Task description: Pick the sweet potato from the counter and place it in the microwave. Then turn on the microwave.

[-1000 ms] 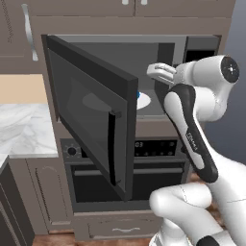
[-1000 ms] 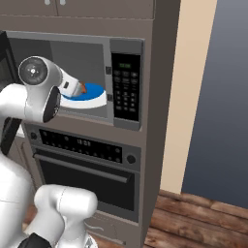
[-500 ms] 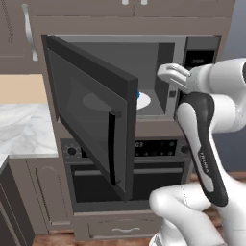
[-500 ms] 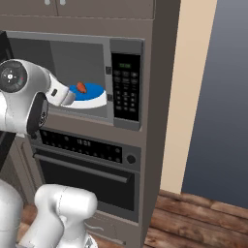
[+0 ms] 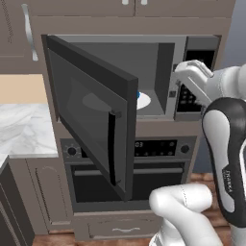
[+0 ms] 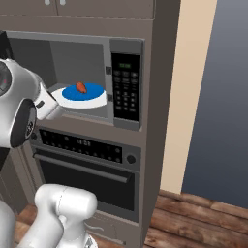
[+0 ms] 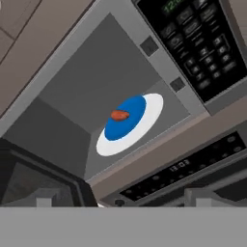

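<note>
I see the sweet potato (image 6: 81, 87) lying on the blue plate (image 6: 89, 93), which sits on the white turntable (image 7: 147, 118) inside the microwave (image 6: 72, 58). The microwave door (image 5: 91, 113) hangs wide open to the left. My gripper (image 5: 180, 72) is outside the opening, near the front of the keypad panel (image 6: 125, 87), holding nothing; its fingers are spread. The oven (image 6: 85, 167) sits below, and the marble counter (image 5: 21, 129) lies to the left.
</note>
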Available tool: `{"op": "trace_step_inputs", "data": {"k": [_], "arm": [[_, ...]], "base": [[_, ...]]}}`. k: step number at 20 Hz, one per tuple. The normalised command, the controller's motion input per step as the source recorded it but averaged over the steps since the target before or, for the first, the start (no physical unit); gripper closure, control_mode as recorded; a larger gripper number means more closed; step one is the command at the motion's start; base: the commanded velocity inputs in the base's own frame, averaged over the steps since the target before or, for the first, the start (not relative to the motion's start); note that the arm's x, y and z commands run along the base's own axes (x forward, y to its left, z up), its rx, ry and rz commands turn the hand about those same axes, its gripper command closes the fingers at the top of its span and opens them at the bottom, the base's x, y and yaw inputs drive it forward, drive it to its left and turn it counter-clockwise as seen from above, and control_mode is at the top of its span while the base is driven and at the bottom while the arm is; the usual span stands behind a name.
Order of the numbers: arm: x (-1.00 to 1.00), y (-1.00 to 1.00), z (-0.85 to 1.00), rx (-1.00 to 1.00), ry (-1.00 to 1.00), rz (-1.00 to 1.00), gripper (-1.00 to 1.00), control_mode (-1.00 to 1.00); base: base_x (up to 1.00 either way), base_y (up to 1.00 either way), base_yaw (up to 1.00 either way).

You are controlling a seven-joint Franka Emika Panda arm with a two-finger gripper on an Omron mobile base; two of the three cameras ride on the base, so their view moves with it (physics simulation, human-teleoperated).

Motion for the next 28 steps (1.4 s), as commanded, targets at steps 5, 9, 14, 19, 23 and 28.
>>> {"op": "trace_step_inputs", "data": {"k": [5, 9, 14, 19, 23, 28], "arm": [[-0.67, -0.09, 0.06, 0.23, 0.0, 0.0, -1.0, -1.0], [-0.65, -0.02, 0.06, 0.23, 0.02, 0.0, -1.0, -1.0], [-0.61, -0.02, 0.07, 0.2, 0.07, 0.0, -1.0, -1.0], [-0.59, 0.0, 0.01, 0.1, 0.04, 0.0, -1.0, -1.0], [-0.56, 0.03, 0.0, 0.05, 0.0, 0.01, -1.0, -1.0], [-0.56, 0.01, 0.0, 0.03, 0.0, 0.02, -1.0, -1.0]], "base": [[0.0, 0.0, 0.0], [0.0, 0.0, 0.0], [0.0, 0.0, 0.0], [0.0, 0.0, 0.0], [0.0, 0.0, 0.0], [0.0, 0.0, 0.0]]}}
